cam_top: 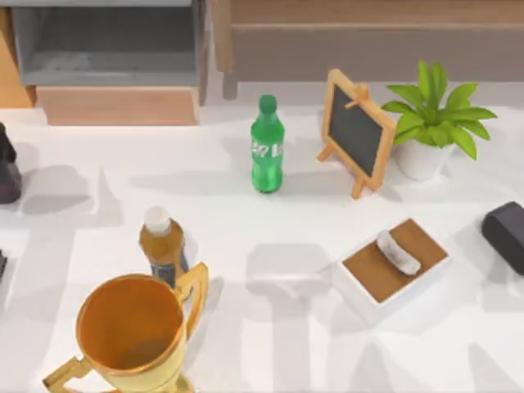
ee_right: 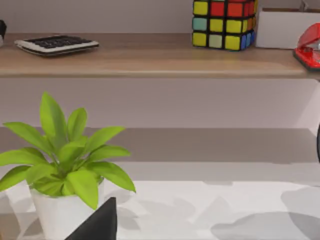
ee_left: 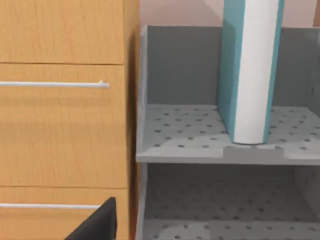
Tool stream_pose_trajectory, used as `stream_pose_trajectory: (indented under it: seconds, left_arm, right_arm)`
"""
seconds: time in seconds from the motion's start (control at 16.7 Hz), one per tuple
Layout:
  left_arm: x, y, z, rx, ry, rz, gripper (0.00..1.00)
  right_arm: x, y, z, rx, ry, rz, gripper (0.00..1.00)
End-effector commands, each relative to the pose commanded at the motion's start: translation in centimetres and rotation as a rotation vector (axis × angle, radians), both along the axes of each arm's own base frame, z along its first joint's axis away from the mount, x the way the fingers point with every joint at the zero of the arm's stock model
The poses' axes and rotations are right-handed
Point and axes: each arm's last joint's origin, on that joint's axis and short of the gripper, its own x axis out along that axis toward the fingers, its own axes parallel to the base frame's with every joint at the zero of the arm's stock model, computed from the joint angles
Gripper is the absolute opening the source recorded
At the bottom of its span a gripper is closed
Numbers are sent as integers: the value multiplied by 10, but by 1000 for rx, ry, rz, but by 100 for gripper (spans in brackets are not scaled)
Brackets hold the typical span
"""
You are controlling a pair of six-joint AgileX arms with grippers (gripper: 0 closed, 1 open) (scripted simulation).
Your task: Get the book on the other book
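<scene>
A teal book [ee_left: 247, 70] with a white spine stands upright on the upper level of a grey perforated shelf [ee_left: 200, 150], seen in the left wrist view. A flat book [cam_top: 395, 264] with a brown cover and white sides lies on the table right of centre, and a small white object [cam_top: 398, 251] rests on it. My left gripper [cam_top: 8, 168] is parked at the table's left edge, facing the shelf from a distance. At the right edge sits my right gripper [cam_top: 506, 233], a little right of the brown book. Neither touches a book.
A green bottle [cam_top: 267, 155], a small chalkboard [cam_top: 354, 131] and a potted plant [cam_top: 430, 123] stand at the back. A brown bottle [cam_top: 162, 244] and a gold trophy cup [cam_top: 131, 327] stand front left. A wooden drawer cabinet [ee_left: 60, 125] adjoins the shelf.
</scene>
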Motion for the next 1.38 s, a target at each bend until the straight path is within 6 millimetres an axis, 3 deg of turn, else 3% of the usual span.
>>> stream_pose_trajectory:
  seconds: [0.18, 0.36, 0.6, 0.78, 1.02, 1.38]
  left_arm:
    - [55, -8, 27, -4, 8, -2, 100]
    - [119, -21, 36, -6, 16, -4, 100]
    - [198, -41, 21, -7, 20, -6, 100]
    - [241, -55, 0, -7, 23, -8, 100]
    - [267, -64, -19, -7, 25, -9, 100]
    - [268, -63, -21, -6, 28, -6, 100]
  right_arm:
    - [0, 0, 0, 0, 0, 0, 100]
    - [0, 0, 0, 0, 0, 0, 100]
    - [0, 0, 0, 0, 0, 0, 100]
    - [0, 0, 0, 0, 0, 0, 100]
    - [0, 0, 0, 0, 0, 0, 100]
    - [0, 0, 0, 0, 0, 0, 100]
